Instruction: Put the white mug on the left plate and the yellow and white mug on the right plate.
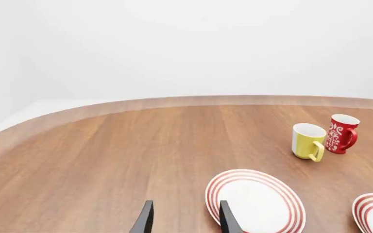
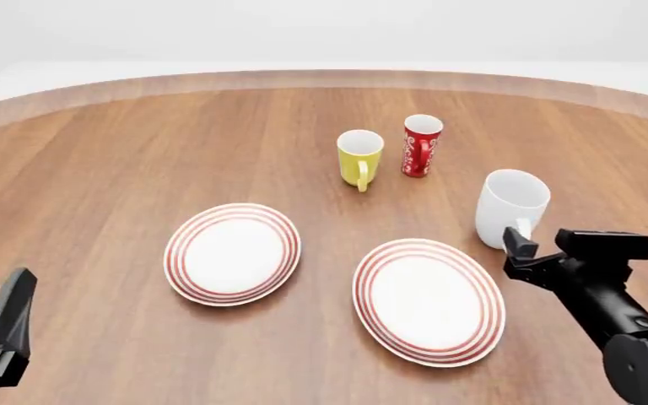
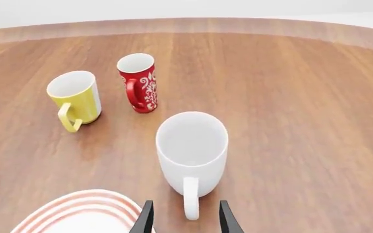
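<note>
Right gripper, fingers spread, straddles the handle of the white mug at right of frame. Advance squarely and pinch the handle low. Left gripper spread, idle.

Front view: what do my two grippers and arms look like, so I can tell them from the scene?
Both are matte black. The right gripper sits on a blocky black wrist and rounded arm; the left gripper shows as a dark tapered wedge. No cables or markings visible.

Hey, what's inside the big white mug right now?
Nothing: the right wrist view looks down into the white mug and shows only a bare white inside. Its near inner wall is hidden behind the rim.
</note>
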`<state>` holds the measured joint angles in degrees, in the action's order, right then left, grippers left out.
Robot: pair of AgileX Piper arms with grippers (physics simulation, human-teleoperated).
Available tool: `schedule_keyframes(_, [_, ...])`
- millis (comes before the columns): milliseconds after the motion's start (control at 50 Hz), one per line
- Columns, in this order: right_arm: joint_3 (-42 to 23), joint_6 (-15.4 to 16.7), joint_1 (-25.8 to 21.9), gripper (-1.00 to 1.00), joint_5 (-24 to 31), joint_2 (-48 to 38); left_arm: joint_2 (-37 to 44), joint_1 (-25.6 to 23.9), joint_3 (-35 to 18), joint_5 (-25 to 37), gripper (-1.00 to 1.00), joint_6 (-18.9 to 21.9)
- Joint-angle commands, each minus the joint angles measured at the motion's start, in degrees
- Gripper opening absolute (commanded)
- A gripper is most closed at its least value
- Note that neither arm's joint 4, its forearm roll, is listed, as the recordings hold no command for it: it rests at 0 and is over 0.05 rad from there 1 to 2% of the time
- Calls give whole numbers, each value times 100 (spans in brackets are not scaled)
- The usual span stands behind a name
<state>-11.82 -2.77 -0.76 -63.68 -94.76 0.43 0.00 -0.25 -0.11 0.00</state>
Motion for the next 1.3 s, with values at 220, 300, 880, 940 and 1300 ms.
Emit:
schedule_keyframes(220, [-497,-15,49,100,-96,-865,0,0,0,0,100,0])
schedule_keyframes(300, [-522,-19,42,100,-91,-897,0,0,0,0,100,0])
schedule_keyframes(880, [-605,-75,81,100,-262,-1374,0,0,0,0,100,0])
schedule_keyframes(940, [-623,-78,88,100,-273,-1422,0,0,0,0,100,0])
schedule_keyframes(1300, [-662,-119,88,-100,-290,-1519,0,0,0,0,100,0])
